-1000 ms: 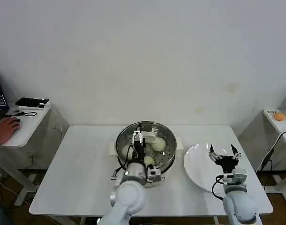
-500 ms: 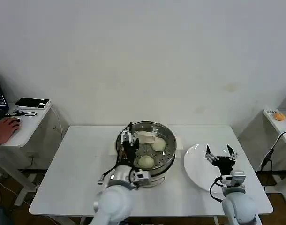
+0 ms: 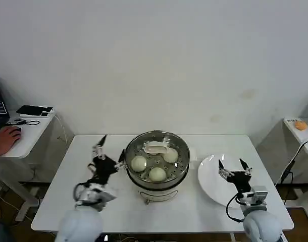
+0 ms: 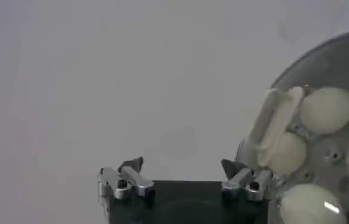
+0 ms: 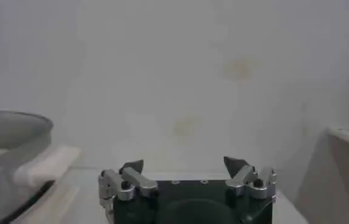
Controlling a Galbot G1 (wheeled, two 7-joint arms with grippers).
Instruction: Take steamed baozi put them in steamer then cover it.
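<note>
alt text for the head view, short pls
A steel steamer sits mid-table under its clear cover, with steamed baozi inside. The open left gripper hovers just left of it; the open right gripper hangs over a white plate.

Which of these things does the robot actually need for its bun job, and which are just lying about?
For the job:
- buns, in the steamer
- lid, already on
- left hand, open, beside the steamer

Lying about:
- white plate, with the open right hand over it
- orange thing, far right
- black device, far left
</note>
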